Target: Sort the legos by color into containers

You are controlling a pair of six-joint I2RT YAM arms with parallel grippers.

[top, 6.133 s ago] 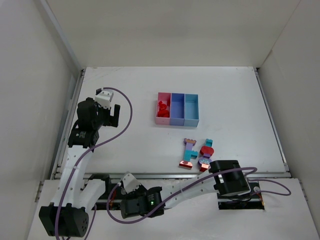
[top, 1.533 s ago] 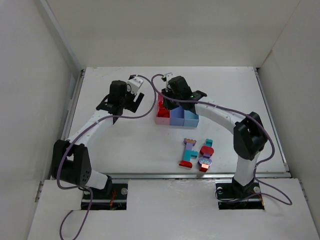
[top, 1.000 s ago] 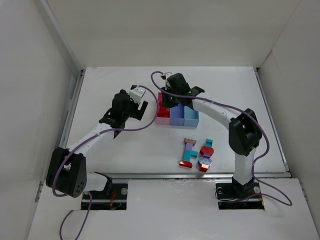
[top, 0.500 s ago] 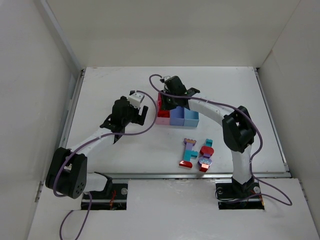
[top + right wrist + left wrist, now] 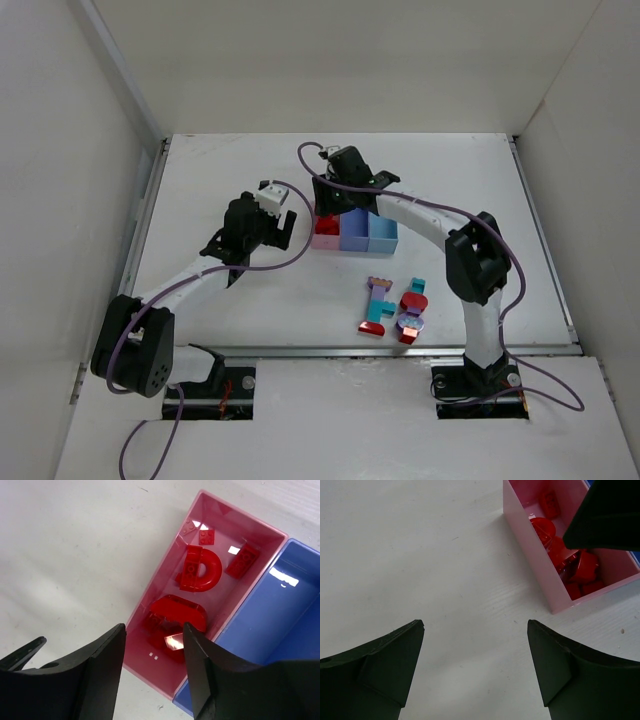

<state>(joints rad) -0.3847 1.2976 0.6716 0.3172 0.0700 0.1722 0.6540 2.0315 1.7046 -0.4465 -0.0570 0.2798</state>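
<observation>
White table (image 5: pixel 450 180), plain white walls (image 5: pixel 300 60) all round. Mid-table the containers (image 5: pixel 355 236) sit side by side, long axes running away from the arms. Over the pink bin (image 5: pixel 231 587) the right gripper (image 5: pixel 154 627) hangs with jaws apart, holding nothing, red bricks (image 5: pixel 200 570) lying below. Just beside the bin, the left gripper (image 5: pixel 475 630) is spread wide, empty. Loose legos (image 5: pixel 392 308) lie nearer the arms.

My two arms (image 5: pixel 190 268) in white shells with black joints, thin purple cables (image 5: pixel 301 153) looping off each wrist, white camera block (image 5: pixel 272 192) atop the left wrist, my left hand (image 5: pixel 475 630) and right hand (image 5: pixel 152 630) both with matte black wedge fingers (image 5: pixel 380 665), black bases (image 5: pixel 235 385) at six o'clock
</observation>
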